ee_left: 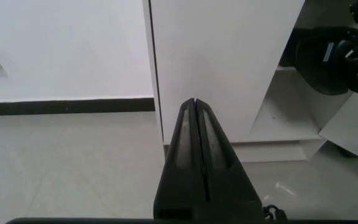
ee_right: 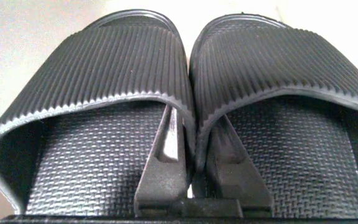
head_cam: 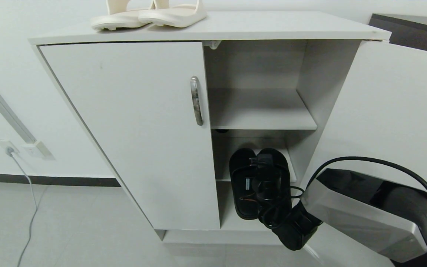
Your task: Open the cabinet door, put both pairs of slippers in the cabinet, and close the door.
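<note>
Inside the cabinet (head_cam: 261, 111), right hand (ee_right: 194, 155) pinches black slippers (ee_right: 104, 81).

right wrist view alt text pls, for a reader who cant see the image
The right hand is shut on a pair of black slippers, its two fingers pinching the touching inner edges of the ribbed straps. The slippers lie side by side against a pale surface, with textured footbeds showing under the straps.
</note>
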Robot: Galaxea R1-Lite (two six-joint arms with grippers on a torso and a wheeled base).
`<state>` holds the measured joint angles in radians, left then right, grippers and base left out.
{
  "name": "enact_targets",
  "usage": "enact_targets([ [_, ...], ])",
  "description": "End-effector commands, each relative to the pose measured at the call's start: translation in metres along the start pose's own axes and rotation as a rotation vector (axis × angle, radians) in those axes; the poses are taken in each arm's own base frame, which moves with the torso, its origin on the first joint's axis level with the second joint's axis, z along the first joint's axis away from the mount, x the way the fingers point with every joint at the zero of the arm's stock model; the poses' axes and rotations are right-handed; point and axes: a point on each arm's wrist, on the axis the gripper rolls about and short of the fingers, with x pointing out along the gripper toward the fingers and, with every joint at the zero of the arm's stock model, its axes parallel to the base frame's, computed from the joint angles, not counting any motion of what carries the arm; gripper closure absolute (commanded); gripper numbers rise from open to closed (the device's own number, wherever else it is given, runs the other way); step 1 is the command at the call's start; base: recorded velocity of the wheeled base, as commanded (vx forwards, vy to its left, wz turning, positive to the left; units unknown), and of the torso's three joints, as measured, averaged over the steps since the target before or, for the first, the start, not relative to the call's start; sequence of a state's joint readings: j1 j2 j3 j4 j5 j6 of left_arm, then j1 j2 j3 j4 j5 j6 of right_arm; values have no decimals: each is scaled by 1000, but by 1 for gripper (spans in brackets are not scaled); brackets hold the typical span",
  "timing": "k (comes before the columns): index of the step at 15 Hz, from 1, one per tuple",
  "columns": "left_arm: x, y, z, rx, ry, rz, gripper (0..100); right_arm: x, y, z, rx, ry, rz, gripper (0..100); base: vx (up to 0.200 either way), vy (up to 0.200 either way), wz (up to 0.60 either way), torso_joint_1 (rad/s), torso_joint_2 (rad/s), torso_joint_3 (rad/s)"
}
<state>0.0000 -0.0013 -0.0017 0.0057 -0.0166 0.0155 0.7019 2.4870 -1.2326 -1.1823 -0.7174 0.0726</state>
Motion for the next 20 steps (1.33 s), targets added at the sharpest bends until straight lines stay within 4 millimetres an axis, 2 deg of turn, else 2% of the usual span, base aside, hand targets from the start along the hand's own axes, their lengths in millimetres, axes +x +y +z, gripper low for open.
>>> enact_targets([
  [1, 0, 0, 0, 0, 2, 0, 100, 10, -1, -4, -4, -7, -4, 100, 0, 0, 0, 0, 0, 0],
  [5, 0, 0, 0, 0, 2, 0, 100, 44, -4, -13, -38, -29, -17, 100, 0, 0, 0, 0, 0, 0],
  [12, 0, 0, 0, 0, 2, 1, 100, 97, -3, 4, -13, -6, -76, 100, 0, 0, 0, 0, 0, 0],
  [17, 0, 0, 0, 0, 2, 0, 100, 117, -5, 10, 19, -20, -87, 100, 0, 0, 0, 0, 0, 0],
  [20, 0, 0, 0, 0, 2, 0, 100, 118, -4, 10, 14, -11, -77, 100, 0, 0, 0, 0, 0, 0],
])
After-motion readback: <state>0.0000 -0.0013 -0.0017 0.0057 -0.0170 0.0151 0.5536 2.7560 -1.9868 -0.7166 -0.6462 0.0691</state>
